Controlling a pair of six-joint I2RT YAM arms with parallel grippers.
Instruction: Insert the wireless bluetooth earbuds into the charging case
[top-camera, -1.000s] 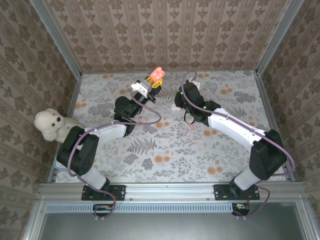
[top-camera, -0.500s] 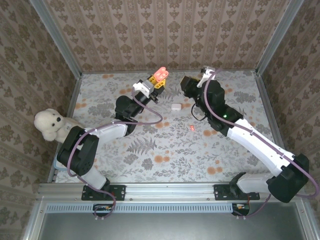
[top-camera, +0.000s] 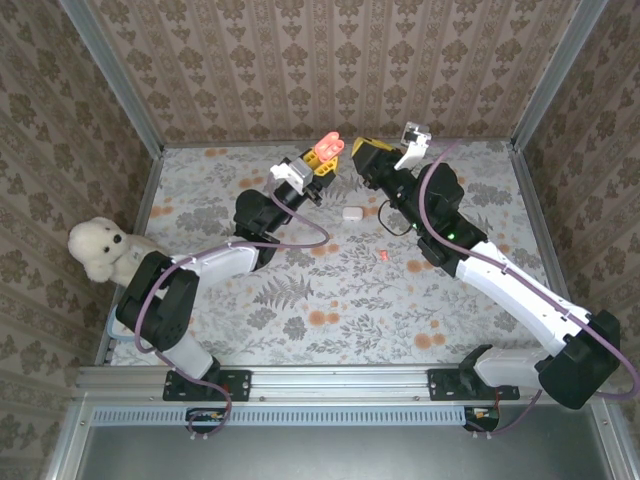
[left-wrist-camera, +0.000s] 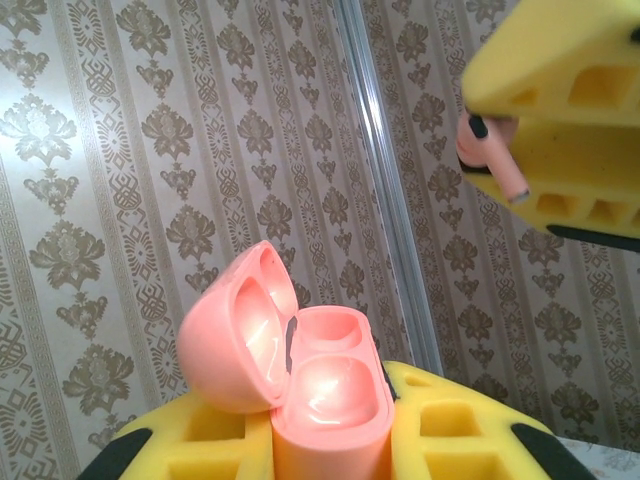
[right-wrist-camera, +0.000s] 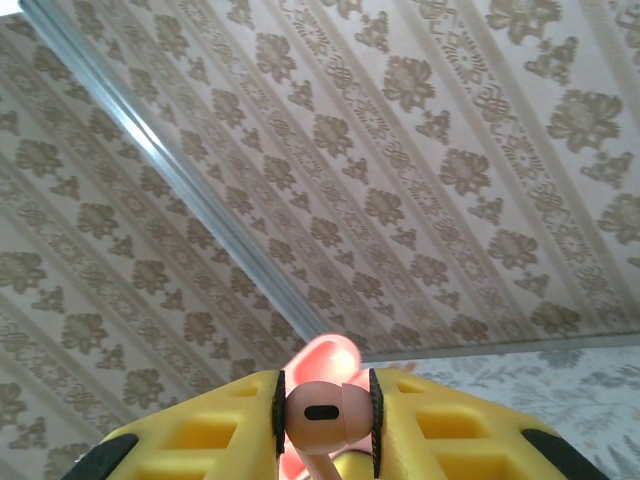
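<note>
I am watching the left gripper holding a small, glossy pink charging case of rounded plastic up in the air, over the far part of the flower-patterned table. Its yellow blocky fingers are pressing on the lower body of the case from both sides, so these jaws are clamped on the case. The case is standing upright, and its rounded lid is hanging open and leaning away to the left of the case body in the left wrist view.

The right gripper is hovering just to the right of the pink case and a little higher, without touching it. Its jaws are closed on one tiny pink-orange earbud with a short stem. The black pads are squeezing the round head of the bud from two sides, and the stem is sticking out of the fingers. In the right wrist view, the pink of the case is showing just behind this bud.

On the table, nearer to me than the pink case, a small white rounded case is lying; I cannot tell if it is open. Further from the pink case, toward me, a tiny red-orange bud is lying alone on the surface. Far to the left of the pink case, at the table edge, a white plush bear is sitting.
</note>
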